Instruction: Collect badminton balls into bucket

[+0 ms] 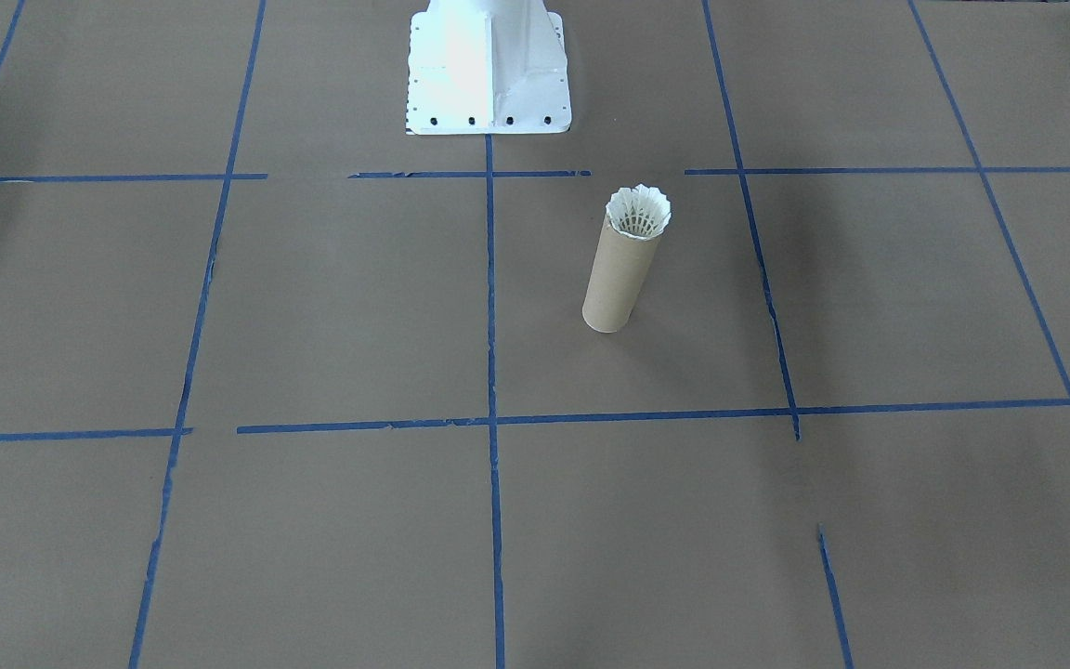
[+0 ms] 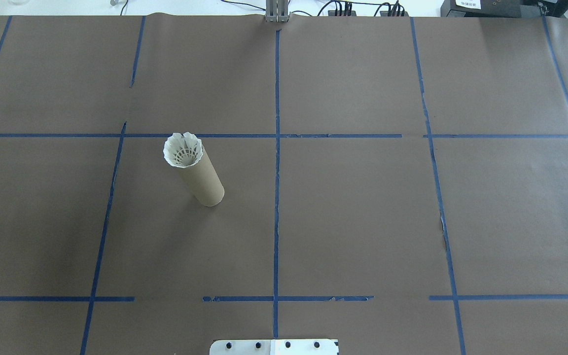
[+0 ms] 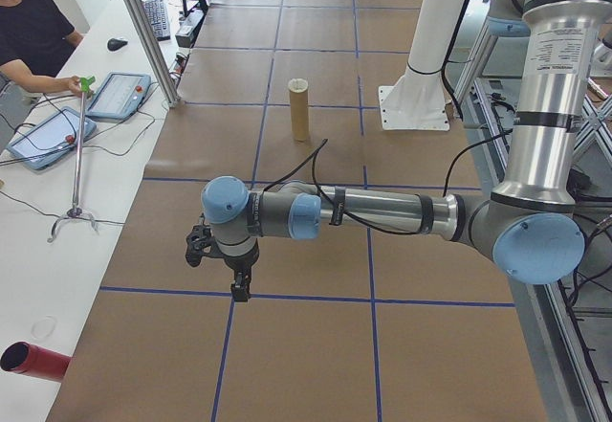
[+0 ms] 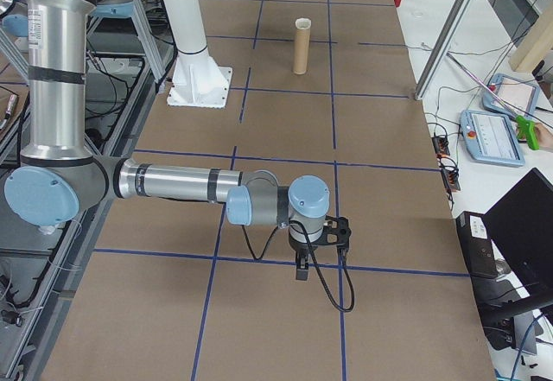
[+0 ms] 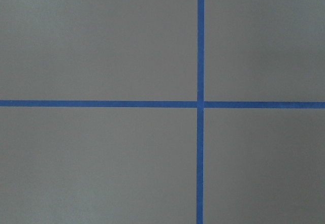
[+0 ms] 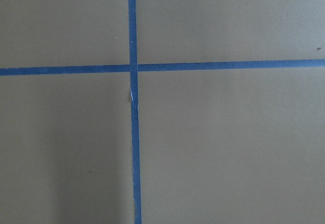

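On the brown paper-covered desk (image 2: 363, 222), in front of the white robot base (image 1: 487, 65), a tan cardboard tube (image 2: 205, 178) stands upright. A white feather shuttlecock (image 2: 183, 150) sits in its mouth. Left pincer (image 3: 229, 274) and right pincer (image 4: 311, 256) hover well apart from it; their openings cannot be told.

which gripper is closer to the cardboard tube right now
Left. The tube stands on the robot's left half of the table. The left gripper hangs over that same end, apart from it. The right gripper hangs over the opposite end, farther off.
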